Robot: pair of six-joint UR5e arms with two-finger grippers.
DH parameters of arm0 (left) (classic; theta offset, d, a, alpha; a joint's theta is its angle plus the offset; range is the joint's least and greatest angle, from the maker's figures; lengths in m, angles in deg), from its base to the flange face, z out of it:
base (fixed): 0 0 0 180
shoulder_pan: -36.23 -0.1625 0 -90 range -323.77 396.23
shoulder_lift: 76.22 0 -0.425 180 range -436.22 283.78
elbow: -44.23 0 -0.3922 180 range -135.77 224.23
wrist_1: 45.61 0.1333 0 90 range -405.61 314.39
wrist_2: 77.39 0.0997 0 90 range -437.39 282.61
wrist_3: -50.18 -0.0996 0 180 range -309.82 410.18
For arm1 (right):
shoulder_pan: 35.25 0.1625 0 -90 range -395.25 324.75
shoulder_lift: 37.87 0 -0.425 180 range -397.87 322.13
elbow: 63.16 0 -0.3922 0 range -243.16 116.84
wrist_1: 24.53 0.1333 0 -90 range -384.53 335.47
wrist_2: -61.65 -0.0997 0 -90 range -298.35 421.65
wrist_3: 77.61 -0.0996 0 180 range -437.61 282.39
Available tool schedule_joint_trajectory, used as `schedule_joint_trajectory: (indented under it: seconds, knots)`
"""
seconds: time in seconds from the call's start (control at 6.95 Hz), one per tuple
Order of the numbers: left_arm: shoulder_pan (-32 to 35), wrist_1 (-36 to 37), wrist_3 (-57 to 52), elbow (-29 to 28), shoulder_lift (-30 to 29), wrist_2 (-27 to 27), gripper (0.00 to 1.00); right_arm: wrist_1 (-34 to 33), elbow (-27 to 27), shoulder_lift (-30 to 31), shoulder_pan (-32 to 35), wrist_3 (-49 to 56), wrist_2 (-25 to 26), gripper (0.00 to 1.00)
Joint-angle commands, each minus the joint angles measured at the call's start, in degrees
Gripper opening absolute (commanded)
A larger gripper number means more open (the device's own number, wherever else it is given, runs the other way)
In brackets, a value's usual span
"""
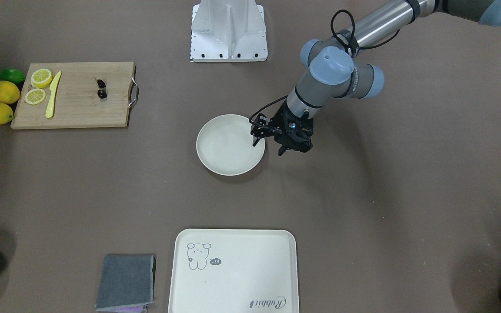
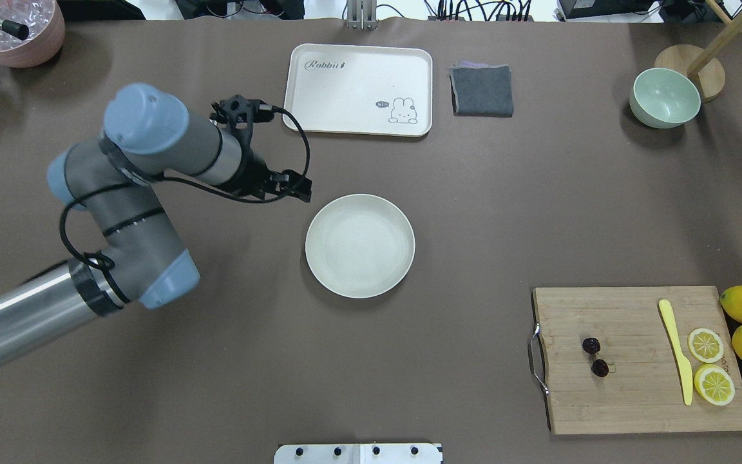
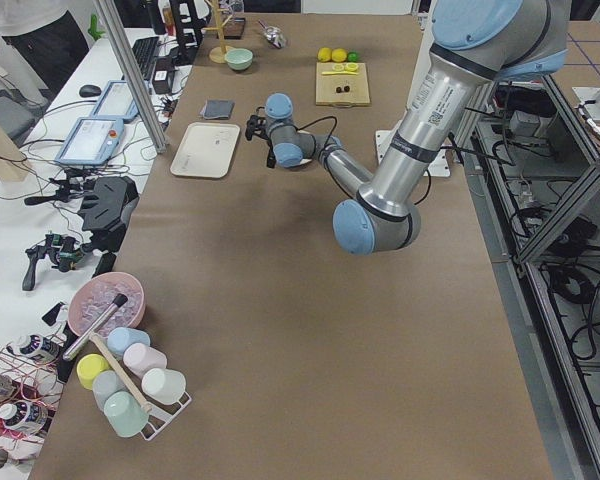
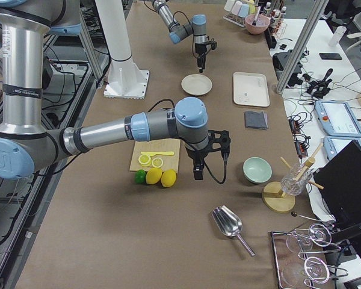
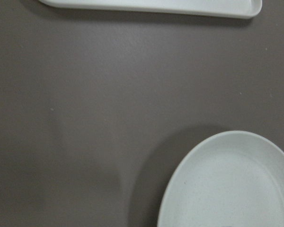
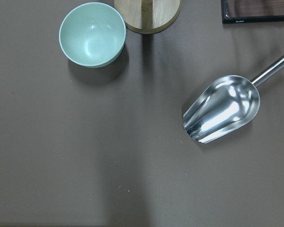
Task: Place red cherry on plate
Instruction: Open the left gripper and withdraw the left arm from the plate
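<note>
The red cherry (image 1: 101, 90) lies on the wooden cutting board (image 1: 76, 108), toward the end nearer the plate (image 1: 226, 148). Its two dark fruits sit close together with nothing touching them. At the board's other end are a yellow knife (image 1: 53, 94) and two lemon slices (image 1: 41, 77). Just off that end sit two lemons (image 1: 5, 92) and a lime (image 1: 12, 75).

The plate stands bare in the middle of the table (image 1: 363, 195), well apart from the board. The left gripper (image 1: 269, 147) hangs above the table at the plate's edge, on the side away from the board. Its fingers (image 1: 257, 140) are spread with nothing between them, one over the rim and the other just outside it. The left wrist camera looks down on that same rim and an edge of the cream tray (image 1: 233, 269).

The right gripper (image 4: 197, 173) shows only from the table's end, pointing down beside the board and near the lemons. From there I cannot tell whether its fingers are spread or closed. Its wrist camera looks down on a pale green bowl (image 6: 92, 34) and a metal scoop (image 6: 222, 109), both resting on the table
</note>
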Motion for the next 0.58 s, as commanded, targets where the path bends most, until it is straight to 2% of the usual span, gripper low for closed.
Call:
schedule_joint_trajectory:
  seconds: [0.0,0.14,0.29,0.43]
  knots:
    - [12.9,14.8,-20.3,5.9,5.0,-7.6,0.97,-6.4,2.2,-4.1,0.3,0.0,0.1,0.99]
    - [21.4,18.6,-25.7,6.7,6.5,-14.7,0.97,-6.5,3.5,-5.9,-1.3,0.0,0.0,0.99]
    - [28.9,18.5,-28.7,7.5,12.1,-22.1,0.97,-6.3,4.1,-8.1,-3.8,-0.1,0.2,0.99]
    - [36.1,18.7,-34.8,8.2,17.4,-25.4,0.97,-6.4,4.1,-10.0,-5.3,-0.5,0.2,0.99]
